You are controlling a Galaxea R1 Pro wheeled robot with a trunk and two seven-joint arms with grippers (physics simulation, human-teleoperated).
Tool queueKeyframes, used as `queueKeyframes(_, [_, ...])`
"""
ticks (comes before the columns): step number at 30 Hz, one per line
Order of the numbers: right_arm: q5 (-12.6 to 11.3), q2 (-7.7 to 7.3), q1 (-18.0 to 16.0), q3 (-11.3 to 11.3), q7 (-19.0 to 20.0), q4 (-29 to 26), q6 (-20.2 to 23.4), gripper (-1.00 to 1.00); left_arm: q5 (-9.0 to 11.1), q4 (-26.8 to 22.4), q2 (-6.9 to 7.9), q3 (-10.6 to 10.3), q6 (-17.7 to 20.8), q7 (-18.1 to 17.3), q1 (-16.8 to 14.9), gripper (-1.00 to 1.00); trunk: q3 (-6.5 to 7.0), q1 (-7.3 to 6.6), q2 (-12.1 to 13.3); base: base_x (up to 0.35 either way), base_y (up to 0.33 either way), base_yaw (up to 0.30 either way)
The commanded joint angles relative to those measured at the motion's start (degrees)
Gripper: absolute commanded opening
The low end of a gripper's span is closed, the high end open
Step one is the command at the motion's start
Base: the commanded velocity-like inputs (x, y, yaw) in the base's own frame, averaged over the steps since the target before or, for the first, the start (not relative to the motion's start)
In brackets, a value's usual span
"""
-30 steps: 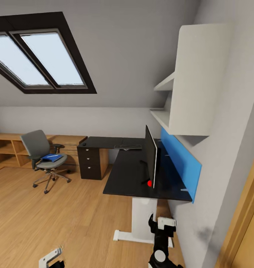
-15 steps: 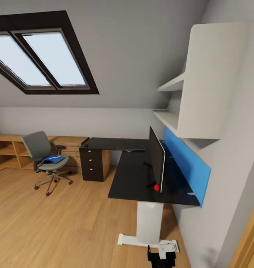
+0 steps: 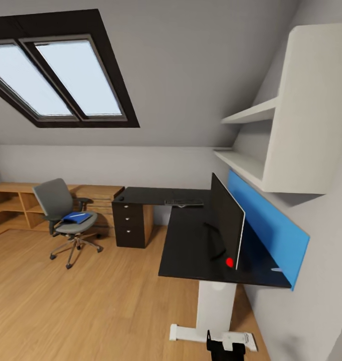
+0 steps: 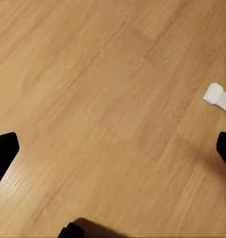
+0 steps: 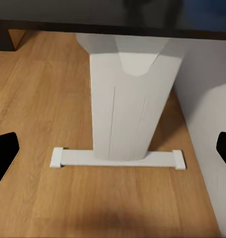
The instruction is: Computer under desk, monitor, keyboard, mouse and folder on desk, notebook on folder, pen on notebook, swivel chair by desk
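Observation:
The long black desk (image 3: 188, 243) runs along the right wall, with its drawers (image 3: 128, 224) at the far end. The black monitor (image 3: 227, 221) stands on it, seen edge-on. The dark keyboard (image 3: 184, 202) lies at the desk's far corner, and a small black mouse (image 3: 121, 198) sits above the drawers. The grey swivel chair (image 3: 64, 214) stands apart to the left with the blue folder (image 3: 76, 217) on its seat. My right gripper (image 3: 226, 346) (image 5: 113, 151) is open and faces the desk's white leg (image 5: 130, 114). My left gripper (image 4: 113, 151) is open over bare floor.
A blue wall panel (image 3: 269, 231) and white shelves (image 3: 281, 115) hang above the desk. Light wooden cabinets (image 3: 20, 200) line the far left wall under a skylight (image 3: 60, 75). The wooden floor (image 3: 80, 301) lies open between me and the chair. The desk leg's white foot rests on the floor.
The whole head view has shifted, so the camera moved: the desk now sits further right and the chair slightly lower. My right arm shows lower in the picture. The objects themselves have not moved.

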Motion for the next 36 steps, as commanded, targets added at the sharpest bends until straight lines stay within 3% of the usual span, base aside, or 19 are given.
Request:
queueKeyframes(1, [-0.41, 0.03, -0.04, 0.50, -0.30, 0.06, -0.18, 1.00, 0.46, -0.02, 0.10, -0.26, -0.22, -0.42, -0.01, 1.00, 0.17, -0.19, 0.39, 0.169, 0.269, 0.000])
queueKeyframes(6, [-0.42, 0.00, -0.04, 0.51, -0.29, 0.06, -0.19, 1.00, 0.49, -0.02, 0.16, 0.00, -0.29, -2.49, -0.01, 1.00, 1.06, -1.28, 2.39, 0.100, 0.287, 0.000])
queueKeyframes(26, [-0.42, 0.04, -0.04, 0.61, -0.21, 0.06, -0.19, 1.00, 0.49, -0.02, 0.13, 0.08, -0.30, -2.70, -0.01, 1.00, 1.06, -1.29, 2.40, 0.005, 0.307, 0.000])
queueKeyframes(36, [-0.50, 0.23, -0.04, 0.63, -0.27, 0.06, 0.27, 1.00, 0.48, -0.02, 0.10, 0.08, -0.52, -2.37, -0.01, 1.00, 0.28, -1.29, 2.40, 0.030, 0.213, 0.000])
